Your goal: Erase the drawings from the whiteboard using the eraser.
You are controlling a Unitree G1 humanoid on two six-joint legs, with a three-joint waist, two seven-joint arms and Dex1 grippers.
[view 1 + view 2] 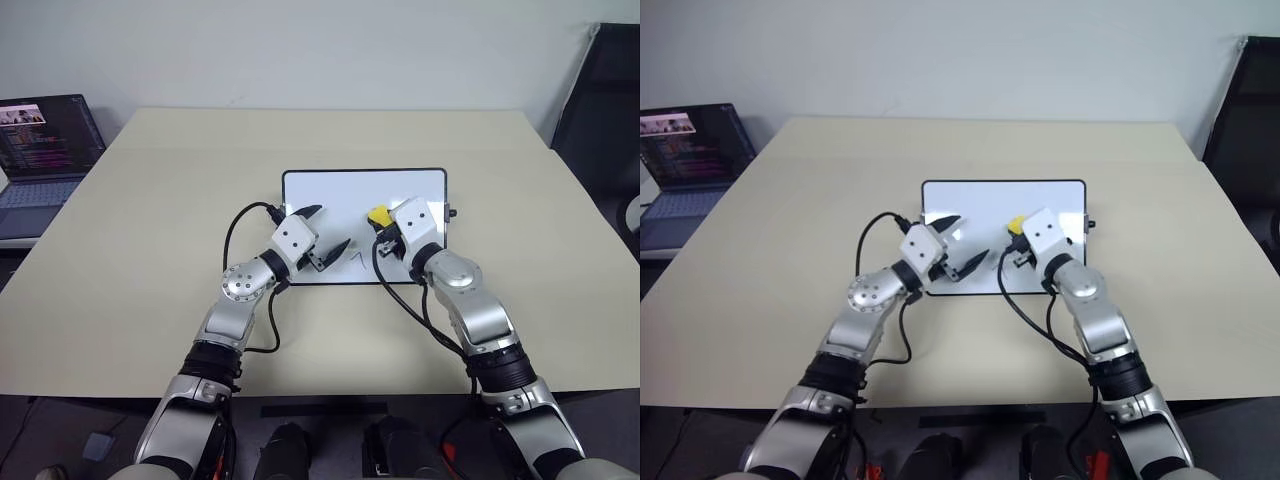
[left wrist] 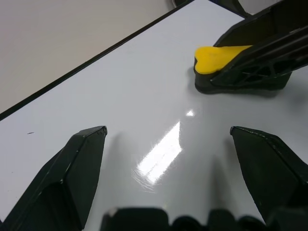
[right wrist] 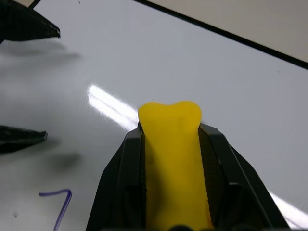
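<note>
Risk first: one hooked mark (image 1: 357, 260) sits on the near edge of the whiteboard (image 1: 340, 185), between the two grippers, and a wipe that rides high passes over it. Left gripper (image 1: 324, 229) hovers over the board's near left part, fingers spread wide, holding nothing; a careless sweep could knock into it. Right gripper (image 1: 382, 228) is clamped narrow on the eraser (image 1: 378, 215), yellow end poking forward over the board's right half. Hard pressing may push the unclamped board across the table (image 1: 150, 230).
</note>
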